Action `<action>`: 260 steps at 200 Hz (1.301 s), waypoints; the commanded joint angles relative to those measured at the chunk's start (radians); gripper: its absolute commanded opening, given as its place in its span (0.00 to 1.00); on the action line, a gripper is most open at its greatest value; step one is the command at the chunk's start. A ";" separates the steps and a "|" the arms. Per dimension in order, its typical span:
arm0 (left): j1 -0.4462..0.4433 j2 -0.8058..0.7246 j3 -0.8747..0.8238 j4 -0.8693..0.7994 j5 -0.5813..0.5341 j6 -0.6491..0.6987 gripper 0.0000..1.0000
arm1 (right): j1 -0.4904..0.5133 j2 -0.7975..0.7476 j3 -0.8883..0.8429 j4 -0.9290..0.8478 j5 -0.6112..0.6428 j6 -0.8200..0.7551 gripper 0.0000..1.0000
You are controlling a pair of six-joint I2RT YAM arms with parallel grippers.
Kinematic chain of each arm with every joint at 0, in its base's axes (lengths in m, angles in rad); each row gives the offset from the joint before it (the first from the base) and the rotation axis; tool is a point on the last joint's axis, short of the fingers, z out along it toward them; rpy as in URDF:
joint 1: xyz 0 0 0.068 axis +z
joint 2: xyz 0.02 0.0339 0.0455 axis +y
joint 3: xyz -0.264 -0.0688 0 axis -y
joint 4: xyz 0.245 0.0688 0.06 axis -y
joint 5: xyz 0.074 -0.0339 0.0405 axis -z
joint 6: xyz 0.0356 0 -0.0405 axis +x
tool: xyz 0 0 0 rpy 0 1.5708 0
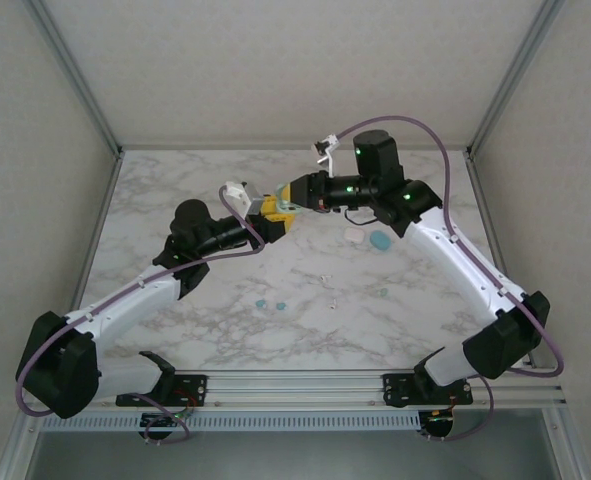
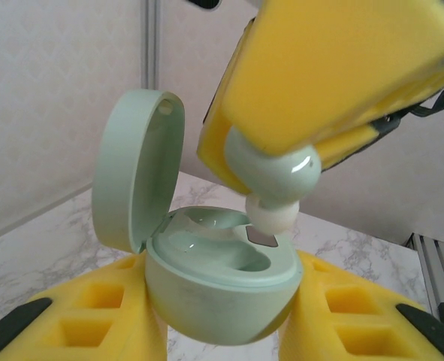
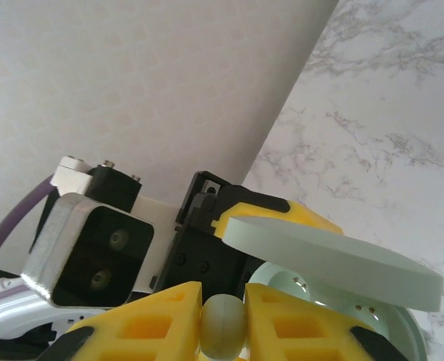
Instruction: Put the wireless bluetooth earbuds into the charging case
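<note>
A pale green charging case (image 2: pixel 222 297) sits between the yellow fingers of my left gripper (image 2: pixel 222 320), which is shut on it. Its lid (image 2: pixel 135 169) stands open to the left. My right gripper (image 3: pixel 222 299) is shut on a pale green earbud (image 3: pixel 222 325). The earbud's (image 2: pixel 274 169) white tip hangs just over the case's right socket, at its rim. From above, the left gripper (image 1: pixel 273 218) and the right gripper (image 1: pixel 293 193) meet over the far middle of the table. Two teal earbuds (image 1: pixel 271 304) lie on the marble nearer me, and a third (image 1: pixel 382 293) lies to the right.
A teal rounded case (image 1: pixel 379 241) and a whitish one (image 1: pixel 355 236) lie on the marble under the right arm. Tiny white pieces (image 1: pixel 322 277) rest near the table's middle. Grey walls and metal posts (image 1: pixel 95 110) close in the table's sides and back.
</note>
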 commanded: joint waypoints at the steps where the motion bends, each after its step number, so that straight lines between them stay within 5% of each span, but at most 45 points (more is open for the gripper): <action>1: -0.010 -0.005 0.025 0.024 -0.003 0.006 0.29 | 0.017 0.020 0.009 -0.013 0.007 -0.017 0.22; 260: -0.011 0.007 0.030 0.070 -0.027 -0.023 0.29 | 0.038 0.058 0.055 -0.139 0.175 -0.041 0.26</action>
